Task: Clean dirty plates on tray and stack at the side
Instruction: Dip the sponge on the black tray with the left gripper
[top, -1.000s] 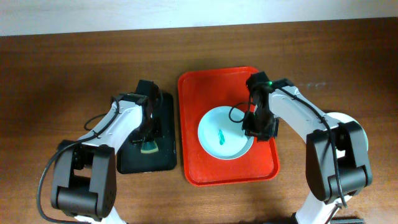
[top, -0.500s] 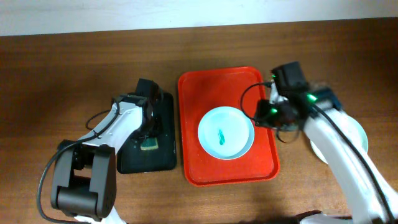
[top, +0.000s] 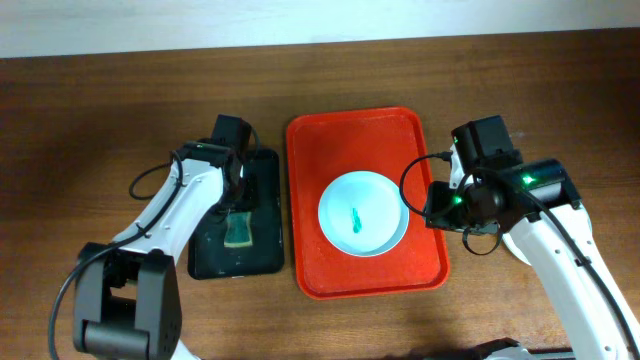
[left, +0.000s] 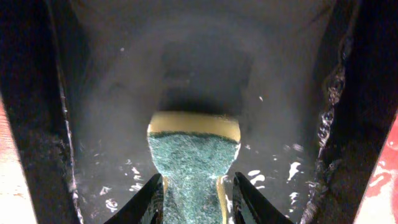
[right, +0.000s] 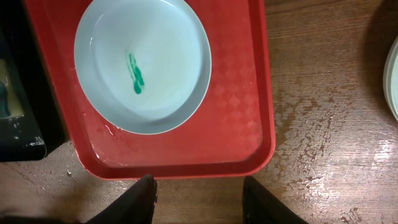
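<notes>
One smeared plate (top: 375, 228) sits on the tray (top: 330, 150); left fingers (left: 147, 200) open above sponge (left: 194, 155)

**Wet sponge, wet table**

Here's the wooden table (top: 100, 120), dark brown, running out to a pale strip (top: 150, 25) along the far edge. On its left half lies a black tray (top: 230, 262), long side running away from us. In the tray is a sponge (top: 239, 232), and up close the green scouring face shows with a yellow foam band above it. Water beads (left: 292, 171) glint on the black floor all around it. Over on the right, wet patches (right: 323, 134) shine on the bare wood.
</notes>
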